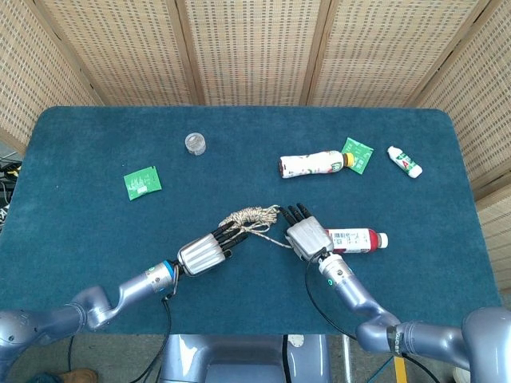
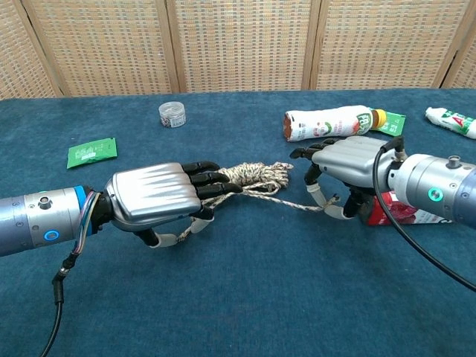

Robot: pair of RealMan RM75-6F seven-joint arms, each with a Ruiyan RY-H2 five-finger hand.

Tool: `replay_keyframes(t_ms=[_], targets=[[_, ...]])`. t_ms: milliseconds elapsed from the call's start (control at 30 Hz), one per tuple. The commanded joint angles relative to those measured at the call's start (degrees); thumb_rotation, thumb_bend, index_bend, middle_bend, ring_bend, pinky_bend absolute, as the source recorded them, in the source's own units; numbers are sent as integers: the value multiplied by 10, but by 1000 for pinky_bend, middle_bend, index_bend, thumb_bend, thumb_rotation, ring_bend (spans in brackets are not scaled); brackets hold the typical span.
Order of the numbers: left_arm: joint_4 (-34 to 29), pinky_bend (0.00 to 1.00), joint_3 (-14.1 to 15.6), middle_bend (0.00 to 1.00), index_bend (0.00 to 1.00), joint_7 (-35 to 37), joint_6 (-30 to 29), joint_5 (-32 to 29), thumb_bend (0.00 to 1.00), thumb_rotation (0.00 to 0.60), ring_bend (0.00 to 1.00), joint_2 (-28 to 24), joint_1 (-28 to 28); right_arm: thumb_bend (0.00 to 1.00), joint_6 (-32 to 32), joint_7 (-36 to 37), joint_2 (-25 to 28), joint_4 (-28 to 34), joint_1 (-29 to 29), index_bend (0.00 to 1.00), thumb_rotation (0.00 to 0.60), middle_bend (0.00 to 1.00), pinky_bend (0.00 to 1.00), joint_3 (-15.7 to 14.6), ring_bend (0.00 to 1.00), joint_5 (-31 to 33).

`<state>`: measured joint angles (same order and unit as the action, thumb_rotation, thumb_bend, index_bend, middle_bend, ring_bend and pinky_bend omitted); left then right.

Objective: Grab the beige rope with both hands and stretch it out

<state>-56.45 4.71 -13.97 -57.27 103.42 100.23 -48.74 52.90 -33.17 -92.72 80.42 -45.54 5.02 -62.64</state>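
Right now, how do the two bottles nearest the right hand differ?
The white bottle has a white printed body and an orange cap; the red bottle has a red body, white label and white cap. The white bottle lies farther back, apart from both hands; the red bottle lies right beside the right hand, partly hidden behind it in the chest view. Both lie on their sides on the table.

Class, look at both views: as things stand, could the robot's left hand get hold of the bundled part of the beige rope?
Probably yes. The left hand already has its fingertips on the rope bundle, palm down, and nothing lies between them. The small jar and green packet sit well clear of it.
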Motion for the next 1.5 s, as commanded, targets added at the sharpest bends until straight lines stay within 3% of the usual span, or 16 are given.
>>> replay_keyframes(t_ms=[33, 467, 633, 1500], targets=[[-1, 0, 0, 0, 502, -4, 1, -2, 330, 600, 0, 1, -1, 478, 0, 0, 1, 1, 0, 677, 600, 0, 0, 1, 0, 0], [-4, 0, 2, 0, 502, -18, 8, -11, 348, 600, 0, 8, -5, 477, -3, 1, 3, 4, 0, 677, 600, 0, 0, 2, 0, 0], [-4, 0, 4, 0, 561, -20, 9, -15, 354, 600, 0, 9, -4, 477, -4, 2, 2, 3, 1, 678, 600, 0, 0, 2, 0, -1], [-4, 0, 8, 0, 658, -10, -9, -22, 445, 600, 0, -1, 1, 476, -1, 0, 0, -2, 3, 683, 600, 0, 0, 2, 0, -5]])
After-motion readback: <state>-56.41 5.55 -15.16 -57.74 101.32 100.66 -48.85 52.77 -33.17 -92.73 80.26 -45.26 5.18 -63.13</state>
